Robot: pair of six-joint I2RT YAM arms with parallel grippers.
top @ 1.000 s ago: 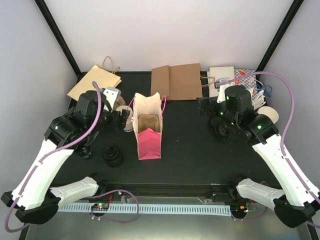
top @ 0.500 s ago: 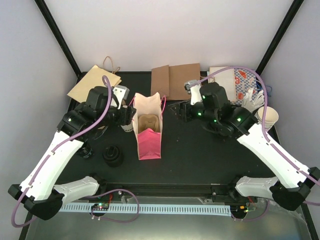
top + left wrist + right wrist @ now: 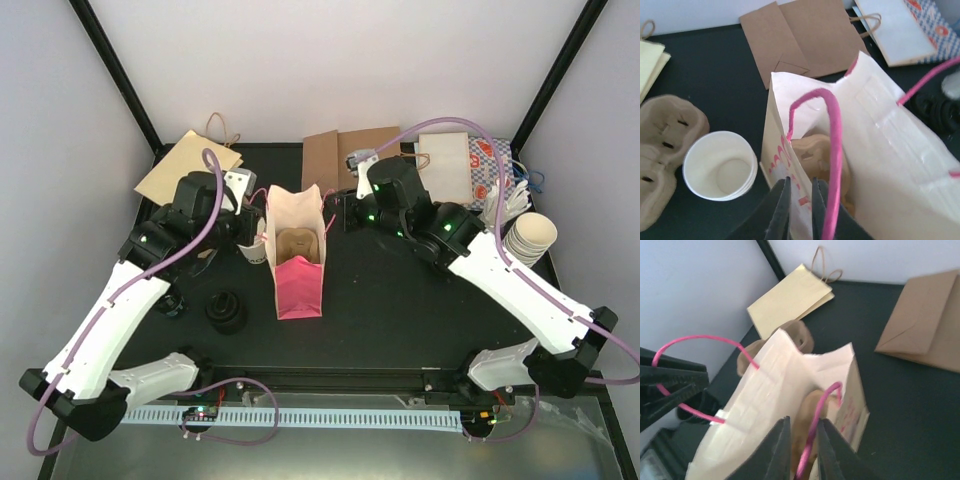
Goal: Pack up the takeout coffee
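The takeout coffee [image 3: 720, 165], a small white paper cup, stands upright and empty just left of the standing white and pink paper bag [image 3: 298, 255]. In the top view the cup [image 3: 252, 251] is partly under my left arm. A cardboard carrier [image 3: 297, 243] lies inside the bag. My left gripper [image 3: 800, 192] is closing on the bag's left pink handle, both fingers outside the bag. My right gripper [image 3: 803, 432] straddles the bag's right pink handle [image 3: 822, 405], its jaws narrow but with a gap still showing.
Flat brown bags [image 3: 352, 163] lie at the back, a tan one [image 3: 188, 163] at the back left and a printed white one [image 3: 460, 165] at the back right. A stack of cups [image 3: 530, 238] stands far right, black lids [image 3: 226, 310] front left, another carrier [image 3: 660, 150] beside the cup.
Both arms have swung in to the bag, the right one coming from the back right. Both pairs of jaws have narrowed from wide open.
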